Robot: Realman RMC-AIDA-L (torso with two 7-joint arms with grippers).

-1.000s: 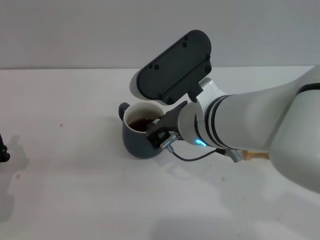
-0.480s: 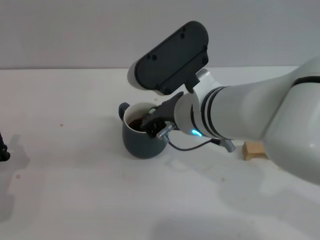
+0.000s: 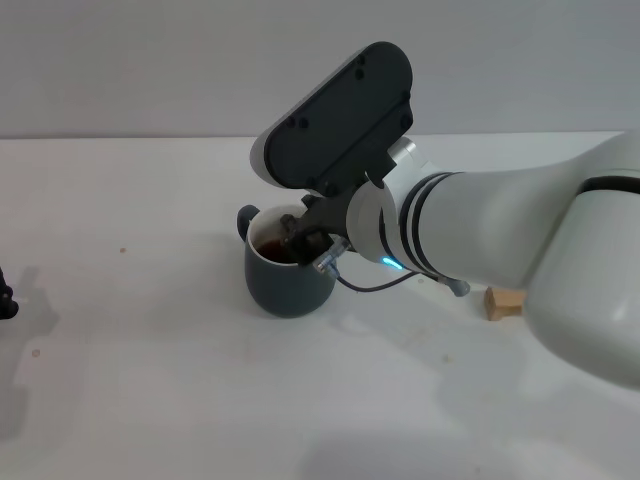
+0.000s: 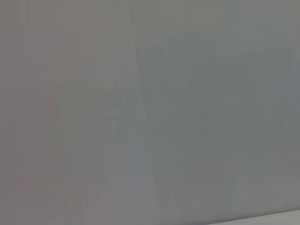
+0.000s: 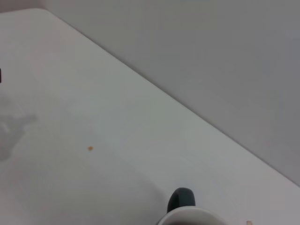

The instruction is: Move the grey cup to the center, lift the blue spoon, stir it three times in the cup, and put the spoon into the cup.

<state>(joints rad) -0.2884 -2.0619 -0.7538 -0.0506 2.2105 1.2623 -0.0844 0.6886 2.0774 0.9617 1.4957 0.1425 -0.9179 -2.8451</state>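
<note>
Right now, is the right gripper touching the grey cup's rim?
Cannot tell. In the head view the right gripper dips into the grey cup, and the arm hides the rim there.

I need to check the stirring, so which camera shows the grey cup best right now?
The head view: the grey cup shows nearly whole, with its handle, its dark liquid, and the right tool at its mouth. The right wrist view catches only the handle and a sliver of white rim. The left wrist view shows none of it.
</note>
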